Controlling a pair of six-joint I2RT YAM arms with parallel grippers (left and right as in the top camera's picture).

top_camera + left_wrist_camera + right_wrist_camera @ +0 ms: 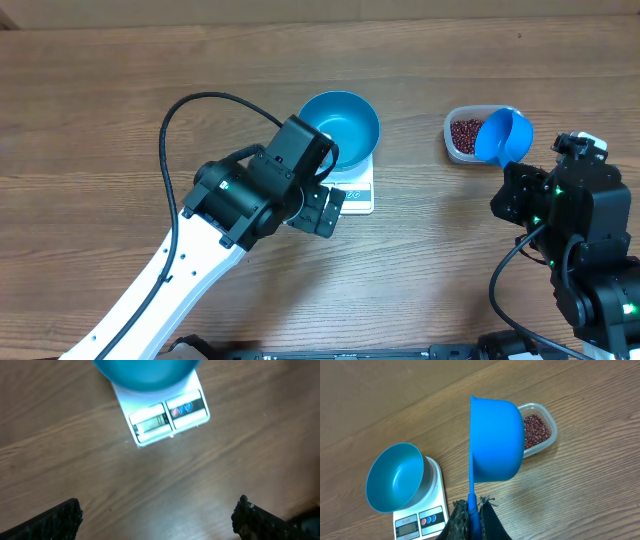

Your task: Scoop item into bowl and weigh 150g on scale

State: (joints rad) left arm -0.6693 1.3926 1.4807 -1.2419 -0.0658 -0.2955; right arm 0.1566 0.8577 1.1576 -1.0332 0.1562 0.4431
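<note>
1. At the near right edge of the table (pixel 100 80), the right gripper (pixel 472 519) is clamped tight on the thin handle of the blue scoop (pixel 496 440). The scoop is held on its side, cup away from the wrist, and no beans show in it from overhead.
2. To the near left, the left gripper (pixel 156 522) hangs over bare wood, jaws spread wide with nothing between them, just short of the scale's front edge.
3. Beyond it the white scale (pixel 167 417) lies flat with its display panel toward the robot. The reading is too small to make out.
4. The bowl (pixel 340 128) sits on the far part of the scale. Its inside looks smooth and bare.
5. Farthest off, well to the right, the clear tub (pixel 553 435) holds the beans (pixel 536 427) in a loose heap. The scoop's cup overlaps the tub's near rim, though whether they touch I cannot tell.
6. The step in hand looks like the first scoop, with no weighing done yet.
7. The next move calls for turning the scoop's mouth into the heap, digging, and levelling it. The load must then travel left to the bowl without spilling and be tipped in slowly enough to check the display.
</note>
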